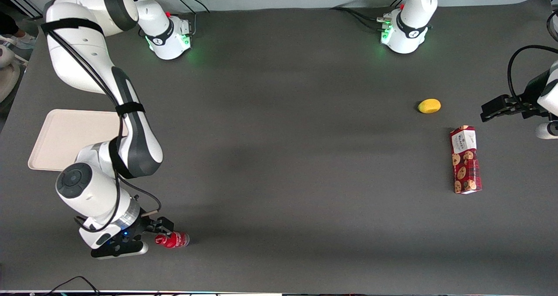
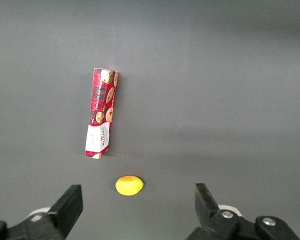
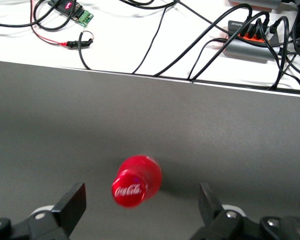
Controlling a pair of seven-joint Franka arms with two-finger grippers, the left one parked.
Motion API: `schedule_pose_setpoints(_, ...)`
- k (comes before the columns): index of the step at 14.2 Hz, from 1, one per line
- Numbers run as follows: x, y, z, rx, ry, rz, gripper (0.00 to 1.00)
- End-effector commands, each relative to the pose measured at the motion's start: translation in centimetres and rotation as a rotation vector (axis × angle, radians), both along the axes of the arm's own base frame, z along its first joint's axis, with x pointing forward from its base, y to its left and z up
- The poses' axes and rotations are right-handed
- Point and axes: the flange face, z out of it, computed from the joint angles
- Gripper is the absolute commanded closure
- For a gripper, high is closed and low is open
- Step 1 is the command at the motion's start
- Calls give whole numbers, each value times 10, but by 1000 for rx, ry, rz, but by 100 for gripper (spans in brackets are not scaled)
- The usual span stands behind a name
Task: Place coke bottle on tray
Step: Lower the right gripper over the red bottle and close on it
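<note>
Coke bottle (image 1: 172, 239) between spread gripper (image 3: 140, 210) fingers (image 3: 70, 207) (untouched), tray (image 1: 65, 132) farther from camera.

Dark grey surface (image 1: 283, 134) carries two non-task items, both toward parked arm's end. Yellow lemon (image 1: 429, 106) lies alone, farther from front camera than cookie box (image 1: 465, 159). Cookie box: red, cookie print, white label at end nearest lemon, lying flat on long side. The two near each other, not touching. Off surface edge: black cables (image 3: 190, 45), small green circuit board (image 3: 81, 17), power strip (image 3: 255, 37).
</note>
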Motion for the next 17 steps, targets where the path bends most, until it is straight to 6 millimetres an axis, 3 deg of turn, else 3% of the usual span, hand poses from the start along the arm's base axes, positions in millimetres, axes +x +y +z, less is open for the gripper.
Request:
schedule_pose_setpoints(1, 12, 0, 2, -14, -36, -27, 0)
schedule_pose_setpoints(2, 12, 1, 2, -12, -38, -26, 0)
schedule_pose_setpoints(5, 10, 8, 2, -5, -34, -31, 28)
schedule_pose_setpoints(10, 8, 16, 2, 18, -29, -64, 28)
schedule_pose_setpoints(12, 8, 16, 1, 17, -26, -63, 50)
schedule_pose_setpoints(14, 8, 14, 2, 12, -28, -53, 89)
schedule_pose_setpoints(15, 8, 14, 2, 11, -26, -51, 100)
schedule_pose_setpoints(17, 8, 13, 4, 3, -26, -49, 100)
